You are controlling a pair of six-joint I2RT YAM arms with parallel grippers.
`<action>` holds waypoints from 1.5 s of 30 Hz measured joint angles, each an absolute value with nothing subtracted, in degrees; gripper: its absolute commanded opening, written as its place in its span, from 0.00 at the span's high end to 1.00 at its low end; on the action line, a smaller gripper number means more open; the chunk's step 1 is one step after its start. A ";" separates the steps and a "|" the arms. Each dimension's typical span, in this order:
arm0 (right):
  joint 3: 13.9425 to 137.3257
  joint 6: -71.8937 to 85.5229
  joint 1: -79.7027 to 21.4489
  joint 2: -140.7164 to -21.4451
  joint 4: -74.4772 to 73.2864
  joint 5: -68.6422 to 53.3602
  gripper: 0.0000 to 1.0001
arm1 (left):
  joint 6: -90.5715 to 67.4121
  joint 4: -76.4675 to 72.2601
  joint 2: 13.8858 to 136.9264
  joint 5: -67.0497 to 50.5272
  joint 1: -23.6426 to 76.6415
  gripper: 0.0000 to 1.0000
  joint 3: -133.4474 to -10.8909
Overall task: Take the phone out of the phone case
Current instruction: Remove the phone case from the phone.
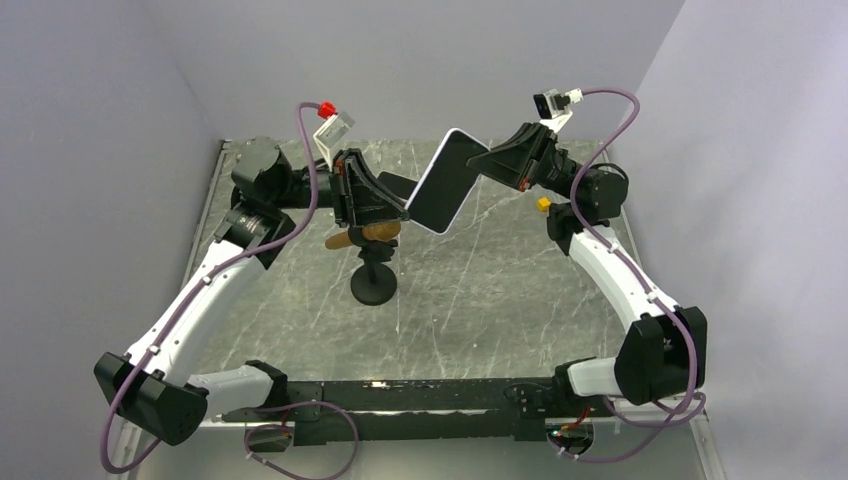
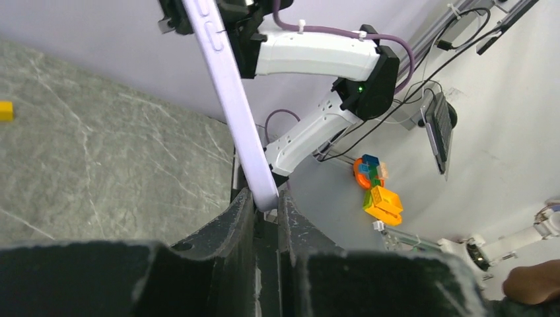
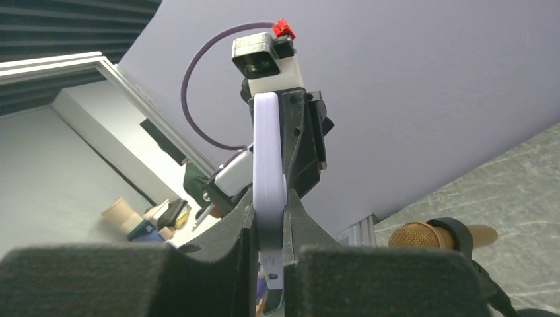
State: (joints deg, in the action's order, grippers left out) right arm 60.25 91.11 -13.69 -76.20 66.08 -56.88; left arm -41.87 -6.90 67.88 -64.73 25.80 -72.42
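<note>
The phone (image 1: 445, 182), dark screen up and wrapped in a pale lilac case (image 1: 461, 134), hangs tilted in the air above the table's far middle, held between both grippers. My left gripper (image 1: 403, 211) is shut on its lower left corner; in the left wrist view the case edge (image 2: 231, 92) runs up from between the fingers (image 2: 242, 214). My right gripper (image 1: 480, 160) is shut on the upper right edge; in the right wrist view the case (image 3: 267, 152) stands edge-on between the pads (image 3: 243, 228).
A black stand (image 1: 373, 283) with a gold-headed microphone (image 1: 365, 234) is below the left gripper, also in the right wrist view (image 3: 422, 236). A small yellow block (image 1: 543, 204) lies at the right on the grey marble table (image 1: 480, 300).
</note>
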 measured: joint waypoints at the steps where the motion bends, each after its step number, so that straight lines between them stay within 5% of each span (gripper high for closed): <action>1: 60.53 92.05 -13.69 -76.75 66.81 -56.82 1.00 | -41.89 -8.32 67.83 -64.84 25.85 1.00 -72.23; 20: 64.93 117.47 -17.61 -91.42 80.99 -50.37 1.00 | -32.60 -11.88 71.16 -68.99 24.40 1.00 -77.01; 21: 64.93 116.62 -17.58 -91.26 80.75 -50.09 1.00 | -32.84 -11.57 71.35 -69.21 24.23 0.93 -77.08; 25: 64.66 109.69 -17.28 -88.27 75.02 -50.15 1.00 | -33.45 -10.00 70.91 -68.71 24.12 0.39 -76.62; 30: 62.59 95.90 -17.76 -80.60 68.03 -51.33 1.00 | -33.47 -8.32 65.67 -63.20 23.97 0.23 -68.53; 40: 60.31 80.49 -18.52 -74.63 56.34 -46.24 1.00 | -38.54 -10.90 61.82 -52.03 25.34 0.28 -63.42; 45: 59.02 74.94 -20.05 -73.03 49.45 -41.52 1.00 | -42.30 -15.66 61.69 -44.42 28.34 0.55 -58.76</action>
